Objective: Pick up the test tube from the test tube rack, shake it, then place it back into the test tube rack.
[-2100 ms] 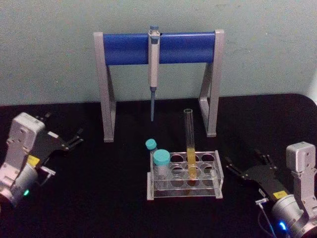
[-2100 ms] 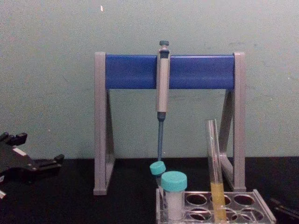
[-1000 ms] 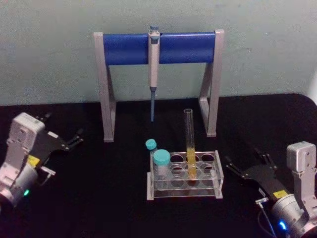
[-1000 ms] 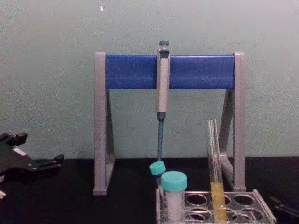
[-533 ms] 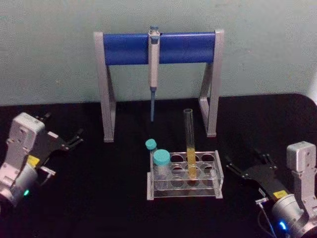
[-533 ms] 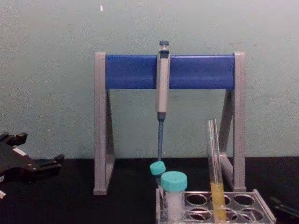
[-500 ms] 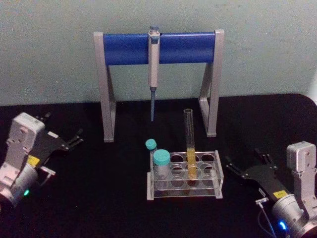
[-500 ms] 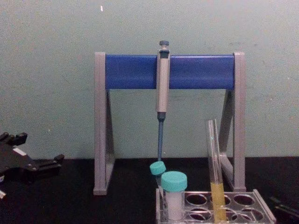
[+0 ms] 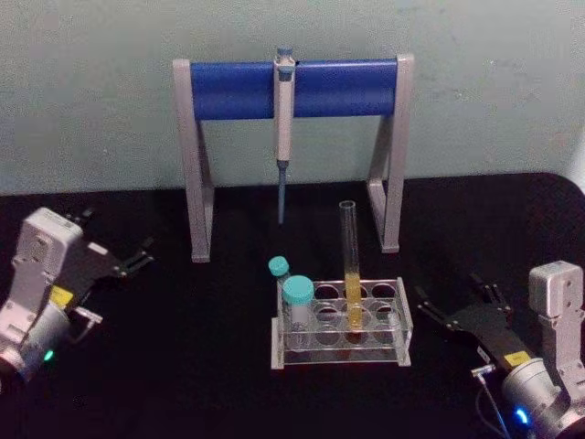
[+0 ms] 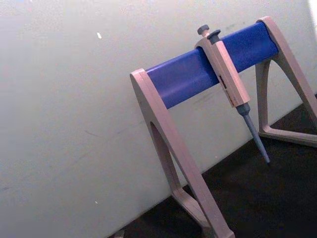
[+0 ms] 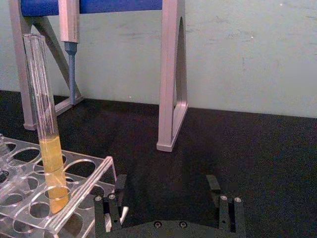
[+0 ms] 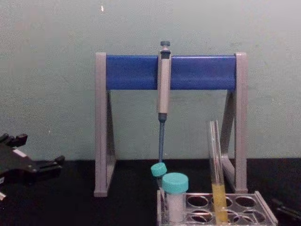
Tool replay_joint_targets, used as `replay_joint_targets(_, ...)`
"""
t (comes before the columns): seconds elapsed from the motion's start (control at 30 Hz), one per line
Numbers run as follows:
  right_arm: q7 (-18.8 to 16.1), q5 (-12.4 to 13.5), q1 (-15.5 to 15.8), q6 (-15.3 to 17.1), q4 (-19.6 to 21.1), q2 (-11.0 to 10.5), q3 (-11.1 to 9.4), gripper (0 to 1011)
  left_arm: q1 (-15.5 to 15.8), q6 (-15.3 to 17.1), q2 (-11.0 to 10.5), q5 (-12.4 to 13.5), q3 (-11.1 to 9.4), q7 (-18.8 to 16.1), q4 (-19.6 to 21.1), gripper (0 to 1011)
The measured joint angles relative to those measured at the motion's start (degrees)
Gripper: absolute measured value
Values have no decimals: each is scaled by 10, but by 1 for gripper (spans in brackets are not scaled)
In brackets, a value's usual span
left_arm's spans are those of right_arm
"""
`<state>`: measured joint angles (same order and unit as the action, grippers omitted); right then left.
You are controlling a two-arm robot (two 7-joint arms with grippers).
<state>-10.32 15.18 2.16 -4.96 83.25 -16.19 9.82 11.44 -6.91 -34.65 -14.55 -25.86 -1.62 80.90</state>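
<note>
Right gripper (image 9: 454,309): fingers spread, empty, low on the table right of the test tube rack (image 9: 340,346); unmoved.
Left gripper (image 9: 117,258): open, parked far left, unchanged.
Test tube (image 9: 351,274): upright in the rack as before.

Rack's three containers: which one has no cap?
The test tube: tall, clear, open-topped, yellow liquid low down. The two short vials wear teal caps.
</note>
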Motion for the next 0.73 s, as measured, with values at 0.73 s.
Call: replay_joint_targets(0.73, 0, 0, 0, 0, 0, 0, 0, 1000, 0, 0, 0, 0, 0, 0, 0, 1010)
